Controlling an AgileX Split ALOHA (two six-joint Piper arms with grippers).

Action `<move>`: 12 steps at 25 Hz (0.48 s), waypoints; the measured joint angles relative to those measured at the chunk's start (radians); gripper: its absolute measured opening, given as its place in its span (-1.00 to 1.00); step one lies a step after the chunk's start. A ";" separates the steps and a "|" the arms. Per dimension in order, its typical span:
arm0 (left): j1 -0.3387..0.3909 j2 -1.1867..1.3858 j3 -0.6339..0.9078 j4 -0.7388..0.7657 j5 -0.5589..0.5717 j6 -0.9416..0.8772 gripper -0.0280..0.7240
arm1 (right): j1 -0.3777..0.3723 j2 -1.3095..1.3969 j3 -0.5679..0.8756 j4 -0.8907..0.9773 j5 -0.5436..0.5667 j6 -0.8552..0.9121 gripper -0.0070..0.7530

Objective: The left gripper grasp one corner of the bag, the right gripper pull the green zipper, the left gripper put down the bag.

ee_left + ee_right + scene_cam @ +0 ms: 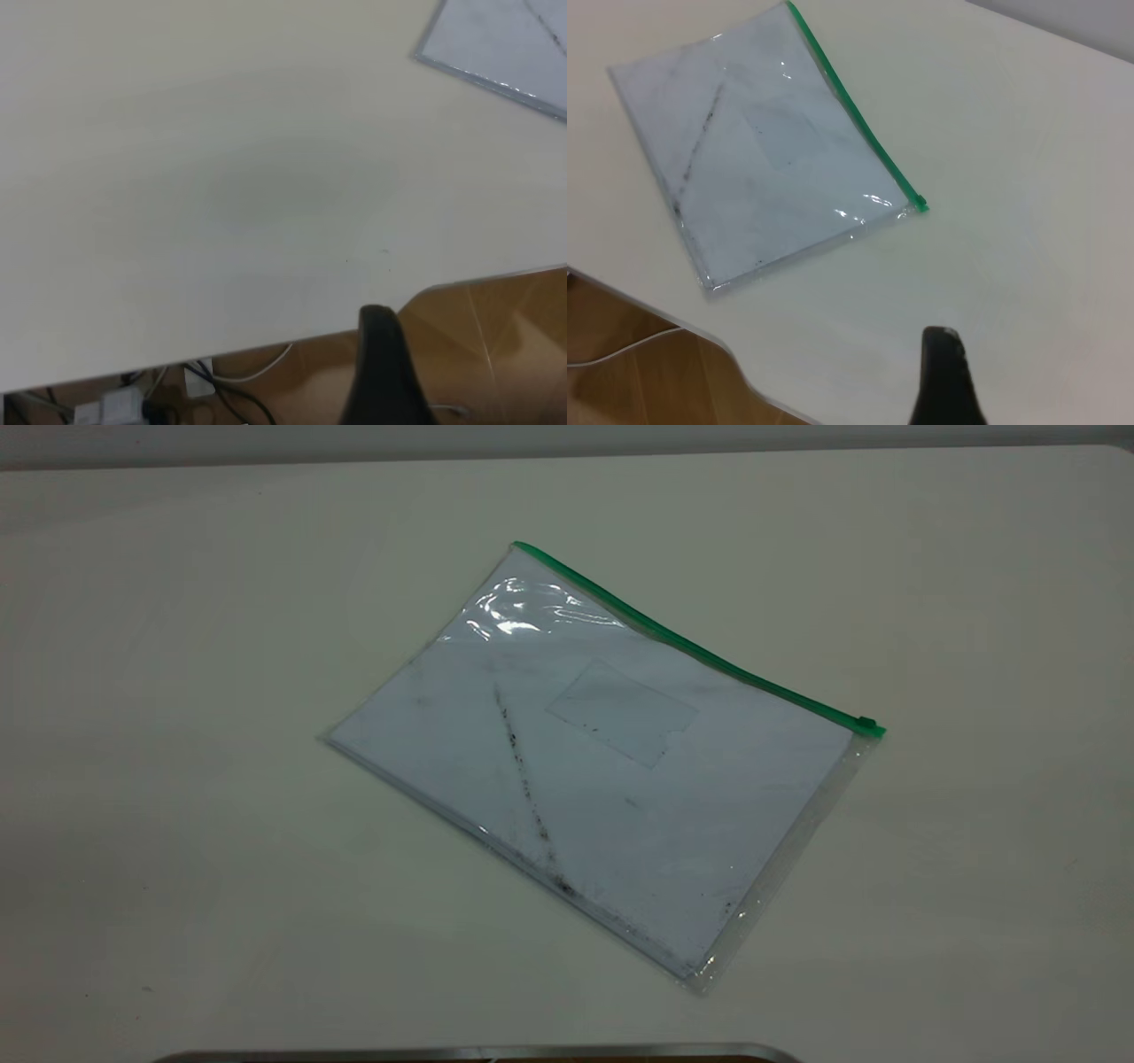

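Bag (602,766) of clear plastic lies flat at the centre of the exterior view on a pale table (177,691), turned at an angle, white paper inside. Its green zipper (691,642) runs along the upper right edge, with the slider (866,724) at the right-hand end. Neither arm appears in this view. A small rectangular label window on the bag's face looks blank; no brand or writing can be read.

Left wrist view: mostly bare table, one corner of the bag in the upper right of the frame. A dark finger (381,372) of the left gripper shows at the bottom edge, well apart from the bag; whether its jaws are released or clenched cannot be told.

Right wrist view: the whole bag sits in the upper left of the frame. One dark finger (946,376) of the right gripper shows at the bottom, clear of the bag; its jaws' state cannot be told.

Nothing holds the bag. Resting flat with both grippers away, the scene fits either a bag awaiting its grasp or one already set down.
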 joint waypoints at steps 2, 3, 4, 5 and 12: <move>0.000 0.000 0.001 0.000 0.000 0.000 0.61 | 0.000 0.000 0.000 0.000 0.000 0.000 0.49; 0.000 0.000 0.001 0.000 0.000 0.000 0.61 | 0.000 0.000 0.000 0.000 0.000 0.000 0.49; 0.001 0.000 0.001 0.000 0.000 0.000 0.61 | 0.000 0.000 0.000 0.000 0.000 0.000 0.49; 0.011 -0.003 0.001 -0.001 0.000 0.000 0.61 | 0.000 0.000 0.000 0.000 0.000 0.000 0.49; 0.235 -0.101 0.001 -0.001 0.000 0.000 0.61 | 0.000 0.000 0.000 0.000 0.000 0.000 0.49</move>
